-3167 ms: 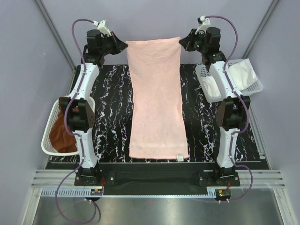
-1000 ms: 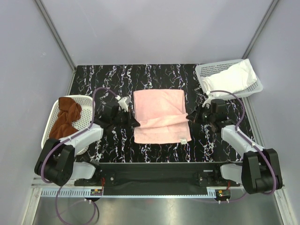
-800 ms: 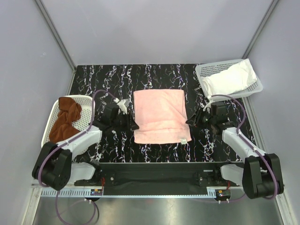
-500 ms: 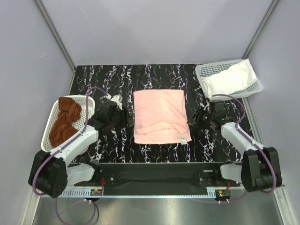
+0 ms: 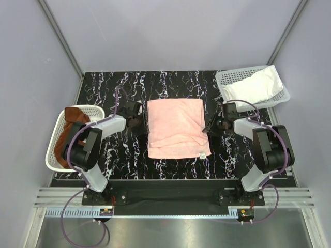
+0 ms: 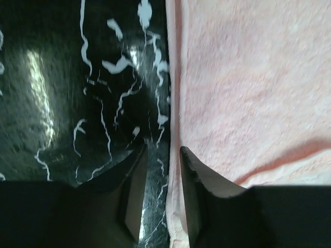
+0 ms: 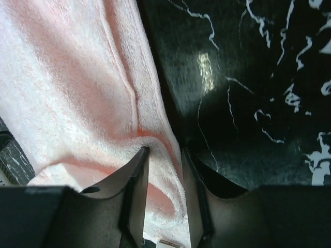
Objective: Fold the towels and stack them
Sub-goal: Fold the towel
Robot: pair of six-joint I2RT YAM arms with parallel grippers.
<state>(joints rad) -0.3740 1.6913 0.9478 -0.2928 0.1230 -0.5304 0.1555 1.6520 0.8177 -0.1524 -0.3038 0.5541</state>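
The pale pink towel lies folded in half on the black marbled table, a small label at its near right corner. My left gripper sits low at the towel's left edge; in the left wrist view its gripper is slightly open, with the towel's edge and bare table in the gap. My right gripper is at the towel's right edge; in the right wrist view its gripper stands narrowly apart over the towel's folded edge. The white towel and the rust-brown towel lie in baskets.
A white mesh basket holding the white towel stands at the back right corner. Another white mesh basket holding the brown towel stands at the left edge, beside my left arm. Grey walls close in the table.
The hanging pink towel was laid down and folded over on the table. Both grippers came down toward the front and let go of the corners they held.
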